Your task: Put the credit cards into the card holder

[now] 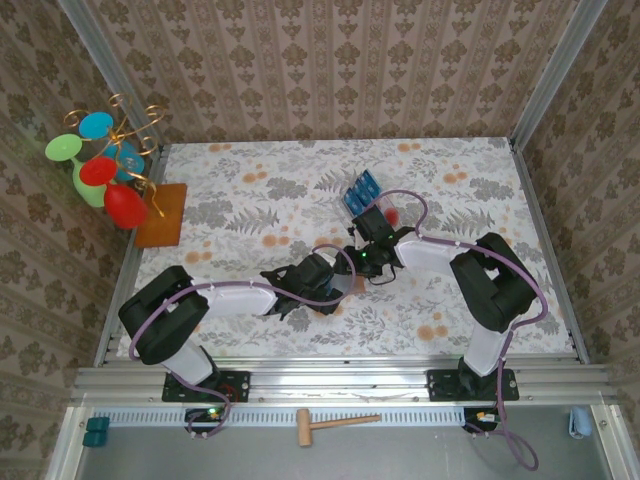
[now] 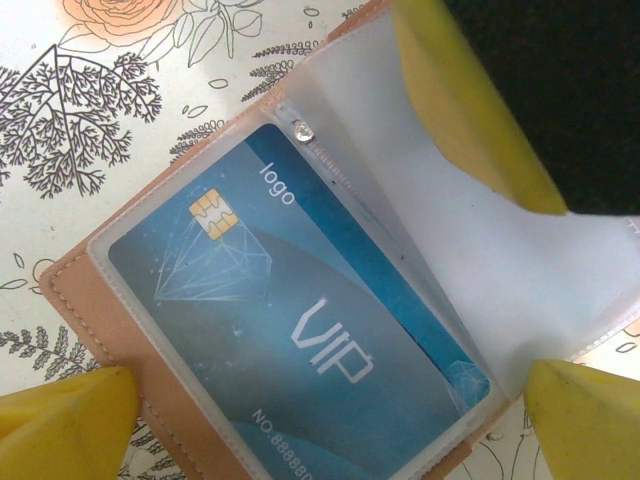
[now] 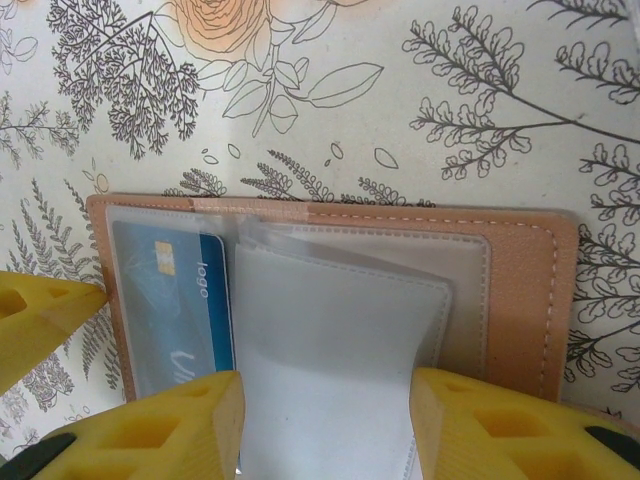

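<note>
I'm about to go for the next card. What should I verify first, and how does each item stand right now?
1. Card holder lies open and flat on the table: ok.
2. One credit card sits fully inside its clear sleeve: ok.
3. Empty sleeve stands up between the fingers of the right gripper: ok.
4. Right gripper has a firm grip on that sleeve: no.
5. Left gripper is open, with its fingers either side of the holder: ok.
6. Remaining cards lie on the table beyond the grippers: ok.
</note>
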